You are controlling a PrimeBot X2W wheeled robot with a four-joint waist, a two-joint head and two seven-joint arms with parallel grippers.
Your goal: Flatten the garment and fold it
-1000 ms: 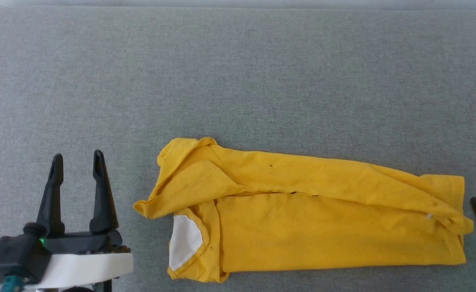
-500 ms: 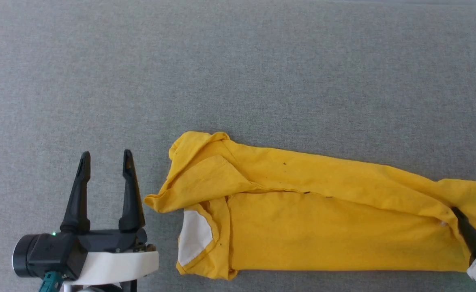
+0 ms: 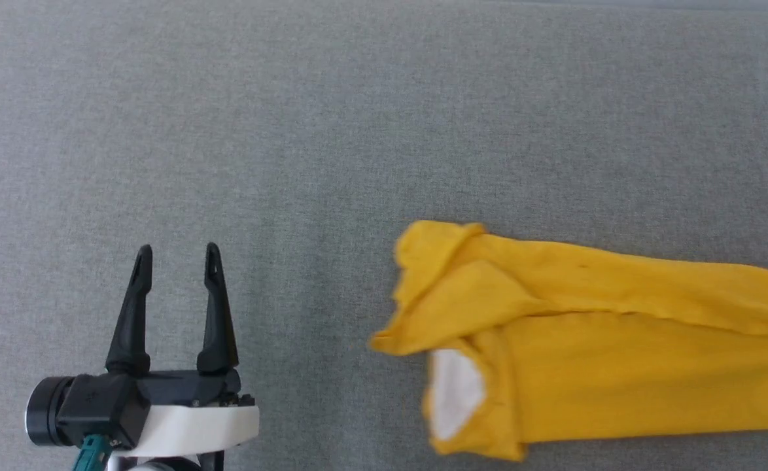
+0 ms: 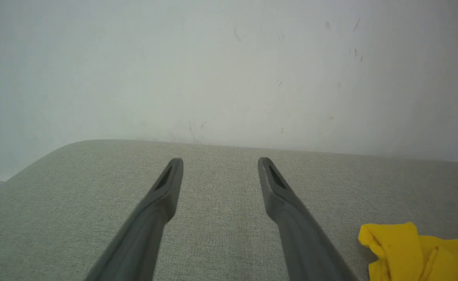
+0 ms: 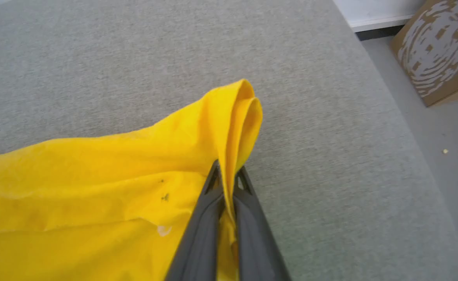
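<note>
Yellow garment (image 5: 96, 187) edge clamped in right jaws; grey surface (image 5: 311, 117) beyond.

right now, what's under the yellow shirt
The shirt lies on the grey fabric surface, which shows around it. Whatever the cloth covers cannot be seen. One end is pinched in the right tool.

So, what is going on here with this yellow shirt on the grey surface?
A robot is handling a bright yellow cotton T-shirt, which lies roughly folded lengthwise and wrinkled on a grey woven surface. Its right pincer is shut on one end of the shirt, cloth pinched between the fingers. Its left pincer stands open and empty, apart from the shirt's other end.
</note>
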